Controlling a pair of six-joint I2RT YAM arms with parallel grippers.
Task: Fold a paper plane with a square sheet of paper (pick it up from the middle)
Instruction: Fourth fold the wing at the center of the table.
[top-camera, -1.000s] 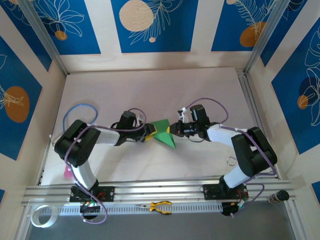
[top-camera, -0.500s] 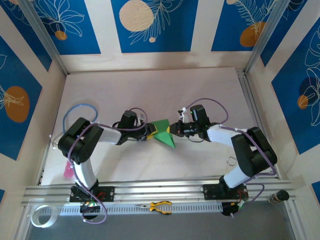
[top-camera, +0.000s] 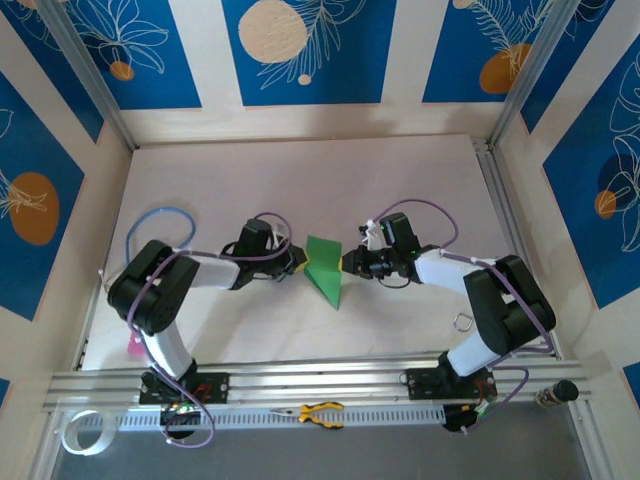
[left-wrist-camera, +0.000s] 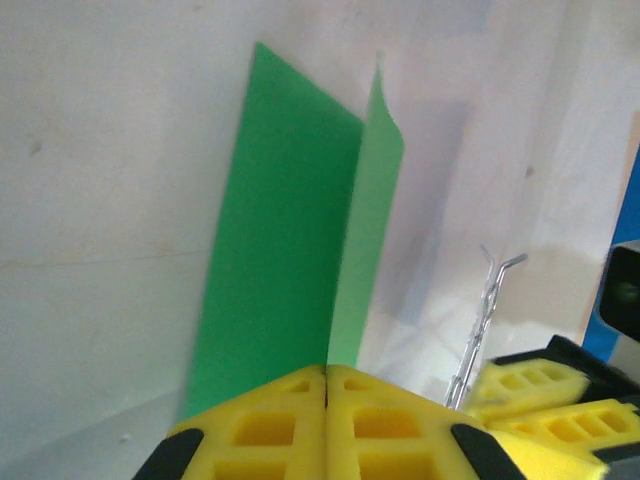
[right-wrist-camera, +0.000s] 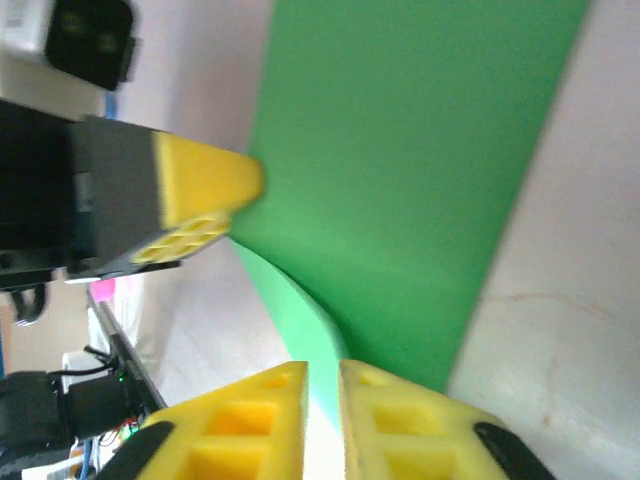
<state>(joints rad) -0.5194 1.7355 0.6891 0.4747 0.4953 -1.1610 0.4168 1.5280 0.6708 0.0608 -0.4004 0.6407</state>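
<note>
The square sheet of paper (top-camera: 324, 268) has swung steeper at mid-frame. The left claw (left-wrist-camera: 327, 376) is pressed together on its crease, likely to hold the fold over the desk (top-camera: 400, 180), and the right claw is opening at the opposite flap.

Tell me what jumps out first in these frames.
The bright green sheet of paper, creased down its length, sits at mid-table, pinched by the left tool, the right tool's fingers parted. After that, the blue floral wall panels behind the table, and the yellow-handled pliers on the near rail.
</note>
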